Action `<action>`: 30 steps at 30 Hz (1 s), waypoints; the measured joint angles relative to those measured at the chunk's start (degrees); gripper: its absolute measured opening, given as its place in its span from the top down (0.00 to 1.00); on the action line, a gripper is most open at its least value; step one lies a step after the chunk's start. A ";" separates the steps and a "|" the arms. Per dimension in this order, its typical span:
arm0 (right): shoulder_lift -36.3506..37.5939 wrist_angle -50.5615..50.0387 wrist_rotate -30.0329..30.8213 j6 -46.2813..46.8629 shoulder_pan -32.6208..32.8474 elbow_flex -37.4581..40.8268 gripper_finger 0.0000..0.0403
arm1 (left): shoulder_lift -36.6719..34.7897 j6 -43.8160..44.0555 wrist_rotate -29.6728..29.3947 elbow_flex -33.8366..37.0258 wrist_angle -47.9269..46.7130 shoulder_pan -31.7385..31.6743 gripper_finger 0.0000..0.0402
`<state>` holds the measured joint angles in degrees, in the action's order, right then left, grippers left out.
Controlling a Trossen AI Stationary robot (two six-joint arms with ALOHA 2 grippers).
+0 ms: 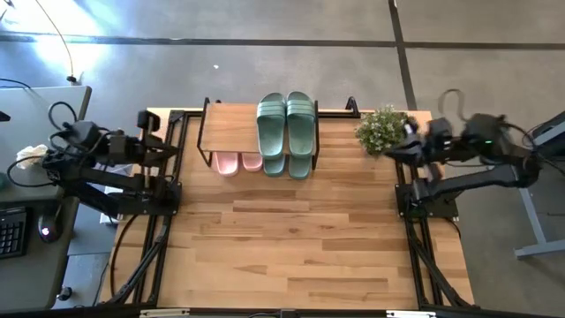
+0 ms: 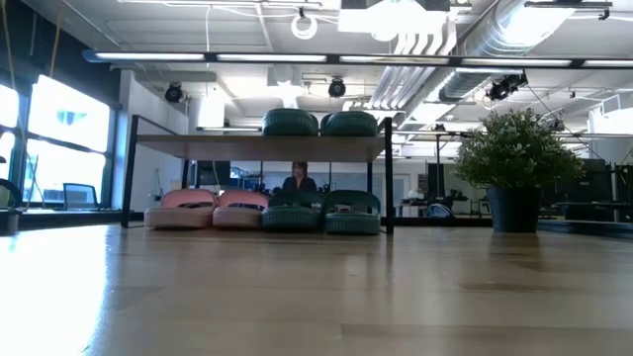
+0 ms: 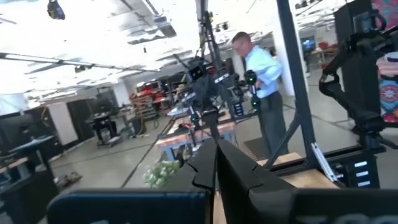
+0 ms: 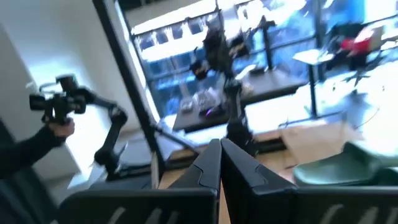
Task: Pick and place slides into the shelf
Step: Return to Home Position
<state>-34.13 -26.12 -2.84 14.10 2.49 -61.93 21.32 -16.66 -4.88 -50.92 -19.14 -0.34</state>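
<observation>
We see slides (image 1: pixel 287 124) on the shelf (image 1: pixel 229 124), surface's (image 1: pixel 291 247) back edge.
Our left claw (image 3: pixel 214 149) and right claw (image 4: pixel 219 146) sit clenched, empty.

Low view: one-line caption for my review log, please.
Shelf with a green pair of slides on top, pink pair and second green pair beneath; potted plant beside it.

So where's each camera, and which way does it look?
High: overhead, looking down; left arm, right arm show.
Low: at tabletop, facing shelf; no arms.
Left wrist: on left arm, facing right arm; left tool shows, shut.
Right wrist: on right arm, facing left arm; right tool shows, shut.
High, low share shelf, slides, plant.
</observation>
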 joint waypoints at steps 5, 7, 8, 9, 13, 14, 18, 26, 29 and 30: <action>5.71 -4.53 4.98 0.31 -0.25 -0.02 1.00 | -3.85 -0.19 -2.12 0.00 -3.38 0.00 0.99; 7.42 -6.58 7.10 0.50 -0.25 0.00 1.00 | -5.17 -1.16 -2.27 0.00 -3.73 0.00 0.99; 8.22 -7.18 7.90 0.78 -0.25 0.00 1.00 | -5.85 -1.56 -2.29 0.00 -3.80 0.00 0.99; 8.92 -7.56 8.76 1.01 -0.25 0.00 1.00 | -6.55 -1.97 -2.30 0.00 -3.99 0.00 0.99; 10.86 -8.56 9.75 1.45 -0.25 0.39 1.00 | -9.45 -3.03 -3.72 0.00 -5.68 0.00 0.99; 11.39 -8.51 9.82 1.47 -0.25 0.80 1.00 | -10.16 -3.05 -4.38 0.00 -6.04 0.00 0.99; 13.66 -8.50 9.87 2.67 -0.25 3.36 1.00 | -12.75 -2.87 -6.07 0.00 -7.81 0.00 0.99; 20.88 -5.72 9.87 6.96 -0.25 10.62 1.00 | -17.29 -2.63 -7.83 -0.02 -9.97 0.00 0.99; 24.23 -3.47 10.37 7.04 -0.25 13.21 1.00 | -19.17 -3.02 -8.44 0.00 -10.79 0.00 0.99; 25.34 -3.16 10.62 7.06 -0.25 14.01 1.00 | -19.86 -3.05 -8.93 0.00 -11.27 -0.01 0.99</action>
<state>-8.79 -29.28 7.78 21.16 2.24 -47.92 1.46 -19.70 -13.81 -50.92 -30.41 -0.34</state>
